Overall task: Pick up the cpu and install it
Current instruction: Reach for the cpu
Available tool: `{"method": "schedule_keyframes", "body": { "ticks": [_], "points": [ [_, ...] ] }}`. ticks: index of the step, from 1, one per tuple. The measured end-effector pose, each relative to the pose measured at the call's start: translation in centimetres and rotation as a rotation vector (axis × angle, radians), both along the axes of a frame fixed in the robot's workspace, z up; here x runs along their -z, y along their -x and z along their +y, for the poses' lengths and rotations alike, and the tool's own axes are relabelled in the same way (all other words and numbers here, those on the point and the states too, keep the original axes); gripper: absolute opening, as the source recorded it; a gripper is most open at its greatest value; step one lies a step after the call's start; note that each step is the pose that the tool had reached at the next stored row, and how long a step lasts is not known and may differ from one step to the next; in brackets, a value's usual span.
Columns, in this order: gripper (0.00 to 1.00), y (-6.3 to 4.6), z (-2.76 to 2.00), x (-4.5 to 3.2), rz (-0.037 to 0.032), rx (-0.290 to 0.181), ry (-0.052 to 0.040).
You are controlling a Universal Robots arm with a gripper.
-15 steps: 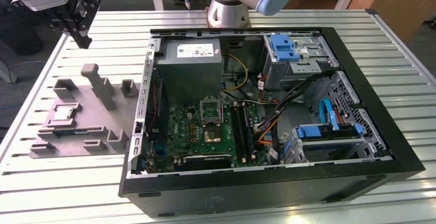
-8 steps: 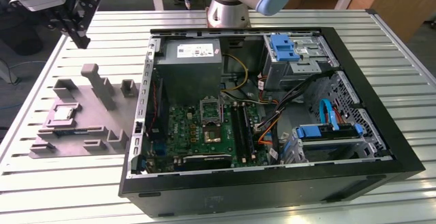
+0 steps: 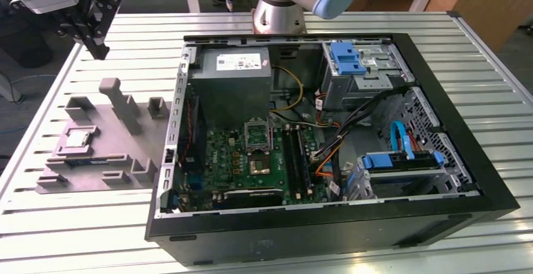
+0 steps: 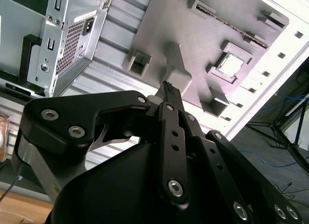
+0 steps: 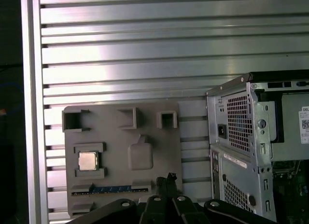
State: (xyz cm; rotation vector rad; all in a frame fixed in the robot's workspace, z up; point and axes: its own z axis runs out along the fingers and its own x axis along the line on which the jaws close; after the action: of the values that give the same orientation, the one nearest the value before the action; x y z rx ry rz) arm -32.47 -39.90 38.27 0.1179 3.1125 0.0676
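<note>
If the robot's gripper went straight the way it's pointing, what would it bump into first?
The gripper would most likely hit the grey tray first, near its tall post, not the cpu, which sits in a pocket further along. Depth is hard to judge.

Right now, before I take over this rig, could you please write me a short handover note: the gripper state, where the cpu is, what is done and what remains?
Gripper: shut, holding nothing, raised above the table near the grey tray, touching nothing.
Cpu: lies flat in its square recess on the tray, apart from the gripper.
Computer case: open, beside the tray on the exterior view's right, with the motherboard exposed.
Done: nothing that shows; the cpu is not yet picked up.
Left: both the pick-up and the installation.
</note>
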Motion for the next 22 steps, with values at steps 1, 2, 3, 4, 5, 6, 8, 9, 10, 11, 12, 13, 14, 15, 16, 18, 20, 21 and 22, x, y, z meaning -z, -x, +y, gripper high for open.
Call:
{"method": "schedule_keyframes", "body": {
  "ticks": [1,2,3,4,5,6,8,9,10,11,12,13,14,15,16,18,20,21,22],
  "points": [
    [0.11,0.05,0.0,0.0,0.0,0.0,0.0],
    [0.11,0.07,0.0,0.0,0.0,0.0,0.0],
    [0.11,0.07,0.0,0.0,0.0,0.0,0.0],
    [0.11,0.12,0.0,0.0,0.0,0.0,0.0],
    [0.11,0.17,0.0,0.0,0.0,0.0,0.0],
    [0.11,0.17,0.0,0.0,0.0,0.0,0.0],
    [0.11,0.18,0.0,0.0,0.0,0.0,0.0],
    [0.11,0.19,0.0,0.0,0.0,0.0,0.0],
    [0.11,0.19,0.0,0.0,0.0,0.0,0.0],
    [0.11,0.21,0.0,0.0,0.0,0.0,0.0],
    [0.11,0.23,0.0,0.0,0.0,0.0,0.0],
    [0.11,0.26,0.0,0.0,-0.0001,0.0,0.0],
    [0.11,0.28,0.0,0.0,0.0,0.0,0.0],
    [0.11,0.3,0.0,0.01,-0.0001,0.0,-0.0001],
    [0.11,0.34,0.0,0.01,0.0,0.0,-0.0001],
    [0.11,0.41,0.0,0.01,0.0,0.0,0.0],
    [0.11,0.46,0.0,0.01,0.0,0.0,0.0],
    [0.11,0.5,0.0,0.01,0.0001,0.0,0.0],
    [0.11,0.53,0.0,0.01,0.0,0.0,0.0]
  ]
}}
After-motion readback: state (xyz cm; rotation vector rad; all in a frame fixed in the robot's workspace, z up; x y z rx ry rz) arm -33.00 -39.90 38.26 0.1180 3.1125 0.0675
